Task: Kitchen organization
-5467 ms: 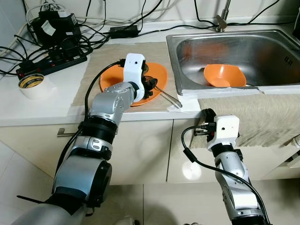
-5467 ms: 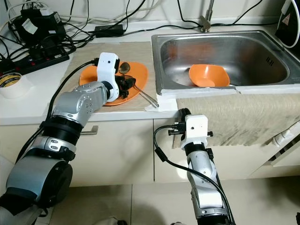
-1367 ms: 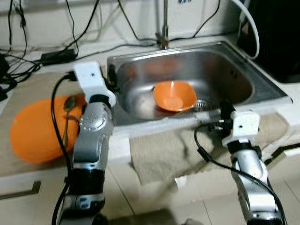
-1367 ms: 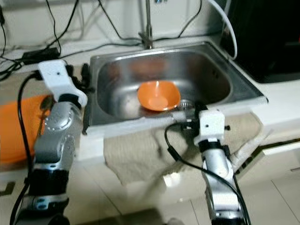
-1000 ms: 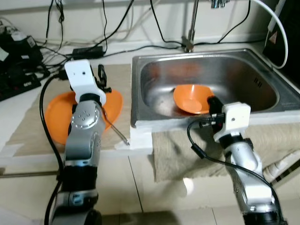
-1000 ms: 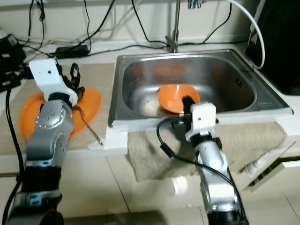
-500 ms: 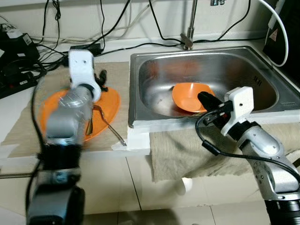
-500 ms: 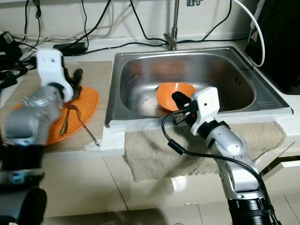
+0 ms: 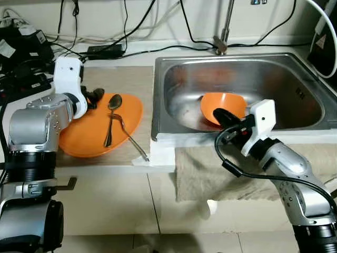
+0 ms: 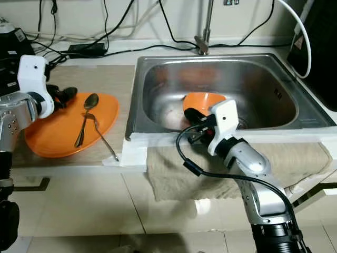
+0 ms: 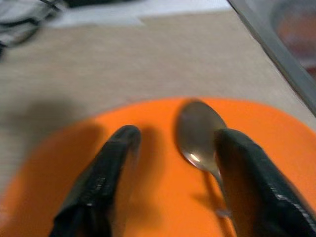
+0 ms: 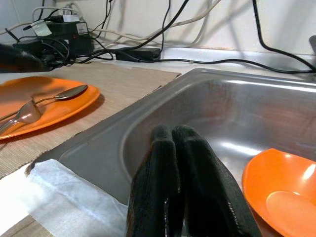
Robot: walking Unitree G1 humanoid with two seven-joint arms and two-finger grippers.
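An orange plate [image 9: 89, 138] lies on the beige mat left of the sink, carrying a spoon [image 9: 111, 117] and a fork [image 9: 132, 141]. My left gripper [image 9: 95, 96] hovers open at the plate's far left rim. In the left wrist view the spoon [image 11: 197, 131] lies ahead between the two fingers [image 11: 106, 177], untouched. An orange bowl [image 9: 226, 104] rests tilted in the steel sink [image 9: 159, 100]. My right gripper [image 9: 221, 116] is shut and empty over the sink's front rim, just before the bowl [image 12: 279, 195].
A faucet [image 9: 224, 31] stands behind the sink. Power strips and tangled cables [image 9: 23, 50] crowd the back left of the counter. A grey cloth [image 9: 226, 171] hangs over the counter front below the sink. A black appliance [image 9: 326, 39] stands at the far right.
The camera has shifted. My left gripper has pulled back from the plate's middle to its far left rim. My right arm rose from below the counter to the sink's front rim.
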